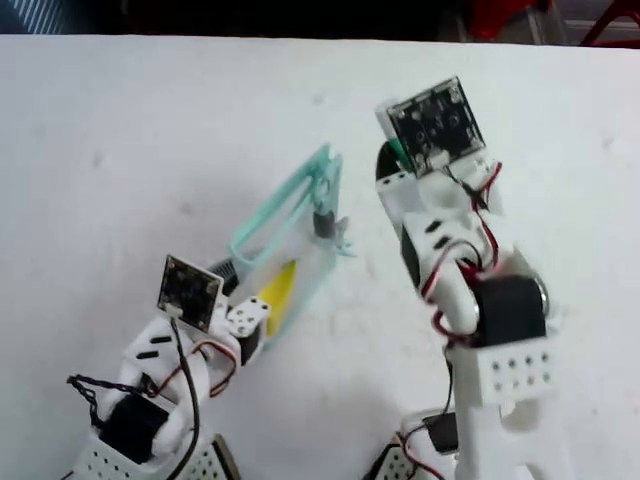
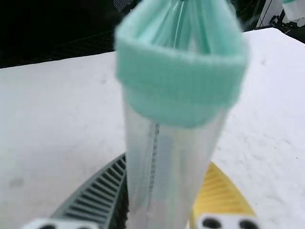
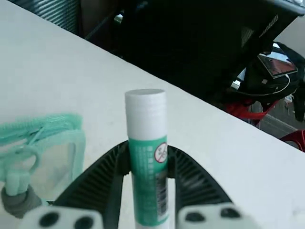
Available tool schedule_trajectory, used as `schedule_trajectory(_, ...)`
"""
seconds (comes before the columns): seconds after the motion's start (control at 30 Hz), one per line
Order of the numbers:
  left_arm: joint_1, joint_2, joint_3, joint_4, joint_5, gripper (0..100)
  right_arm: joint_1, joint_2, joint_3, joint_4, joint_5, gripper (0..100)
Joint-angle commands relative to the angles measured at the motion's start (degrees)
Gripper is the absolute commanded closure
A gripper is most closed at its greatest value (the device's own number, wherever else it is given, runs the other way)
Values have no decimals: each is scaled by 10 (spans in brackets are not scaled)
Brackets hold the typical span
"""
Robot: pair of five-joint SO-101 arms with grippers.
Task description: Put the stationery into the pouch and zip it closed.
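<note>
A clear pouch (image 1: 300,200) with mint-green trim lies tilted on the white table, its mouth toward the table's far side. My left gripper (image 1: 255,285) is shut on its near end; in the left wrist view the pouch (image 2: 176,95) stands between the grey and yellow fingers (image 2: 217,191). My right gripper (image 3: 147,150) is shut on a green-and-white glue stick (image 3: 147,162), held upright just right of the pouch's mouth (image 3: 43,133). In the high view the glue stick (image 1: 397,152) peeks out under the right wrist camera. A small grey piece (image 1: 322,222) sits at the pouch's mouth.
The white table (image 1: 120,150) stretches open to the left and far side. Both arm bases stand at the near edge. Dark chairs and red frames lie beyond the far edge (image 3: 267,71).
</note>
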Motion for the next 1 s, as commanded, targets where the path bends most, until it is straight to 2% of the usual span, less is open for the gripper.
schedule_trajectory(0.0,6,1,-20,1,5,828,-38,-51,-25,-2,-6,981)
schedule_trajectory(0.33,9,1,-20,0,5,823,-167,-108,-25,-2,-19,981)
schedule_trajectory(0.5,10,1,-21,-2,5,823,-185,-107,-27,-19,-190,981)
schedule_trajectory(0.57,10,1,-21,-2,5,823,-185,-107,-27,-30,-234,981)
schedule_trajectory(0.77,10,1,-21,-3,5,823,-193,-107,2,-73,-245,981)
schedule_trajectory(0.97,10,1,-22,-3,5,823,-301,-102,13,-96,-240,981)
